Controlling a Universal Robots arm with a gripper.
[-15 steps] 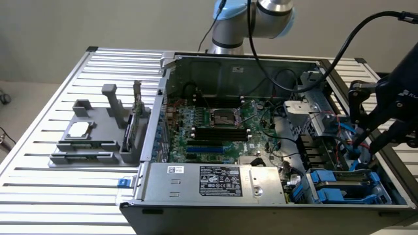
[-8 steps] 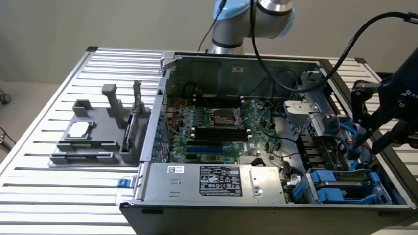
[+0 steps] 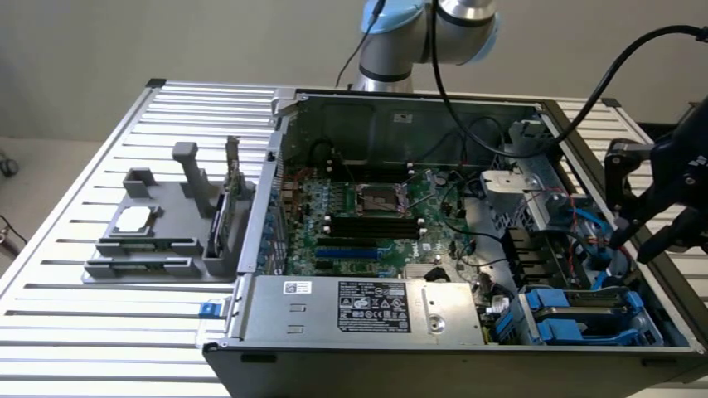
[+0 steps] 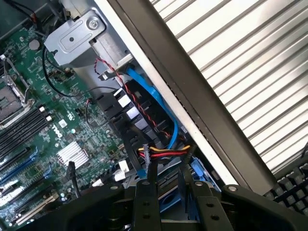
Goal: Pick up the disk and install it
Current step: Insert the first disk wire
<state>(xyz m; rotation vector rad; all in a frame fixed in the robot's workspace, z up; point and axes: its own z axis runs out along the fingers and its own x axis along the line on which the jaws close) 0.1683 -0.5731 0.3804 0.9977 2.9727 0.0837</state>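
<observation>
The disk point(image 3: 581, 317) lies flat in the drive bay at the near corner of the open computer case on the exterior view's right, its blue carrier bracket framing it. My gripper point(image 3: 642, 245) hangs above the case's wall on that side, a little above and behind the bay, open and holding nothing. In the wrist view the two black fingers point(image 4: 145, 197) of the gripper point(image 4: 166, 186) stand apart, and a piece of the disk's blue carrier point(image 4: 169, 198) shows below, between them. Red, yellow and black wires and a blue data cable point(image 4: 161, 108) run just ahead of the fingertips.
The motherboard point(image 3: 370, 220) fills the case floor. A large silver box with a black-and-white label point(image 3: 376, 307) sits at the near edge. A grey fixture point(image 3: 166, 232) holding a small square chip point(image 3: 133, 220) stands on the slatted table point(image 3: 66, 332). A keyboard point(image 4: 292, 188) lies outside the case.
</observation>
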